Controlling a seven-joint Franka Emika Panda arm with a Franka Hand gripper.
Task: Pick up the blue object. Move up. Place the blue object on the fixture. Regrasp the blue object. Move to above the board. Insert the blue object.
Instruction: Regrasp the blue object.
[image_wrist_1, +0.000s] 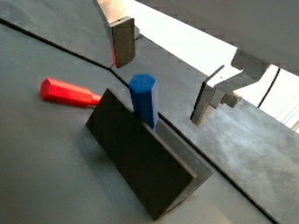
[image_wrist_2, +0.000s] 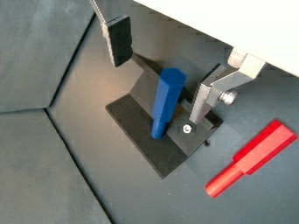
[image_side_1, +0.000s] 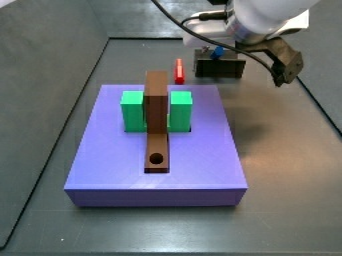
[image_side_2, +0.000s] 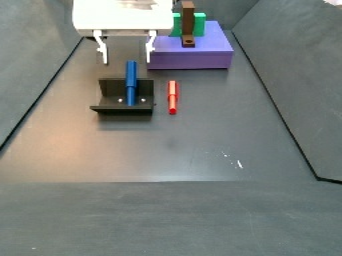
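The blue object (image_wrist_1: 142, 98) is a slim blue peg that stands leaning on the fixture (image_wrist_1: 140, 162), a dark block. It also shows in a wrist view (image_wrist_2: 167, 103) and a side view (image_side_2: 131, 80). My gripper (image_wrist_1: 166, 70) is open just above the peg, one finger on each side of it, touching nothing. The gripper also shows in a wrist view (image_wrist_2: 162, 70) and in both side views (image_side_2: 123, 52) (image_side_1: 245, 60). The board (image_side_1: 160, 160) is a lavender slab with a brown bar (image_side_1: 158, 125) and green blocks (image_side_1: 134, 110).
A red peg (image_wrist_1: 68, 92) lies on the floor beside the fixture. The fixture (image_side_1: 219, 67) stands just beyond the board's far end. Grey walls enclose the floor.
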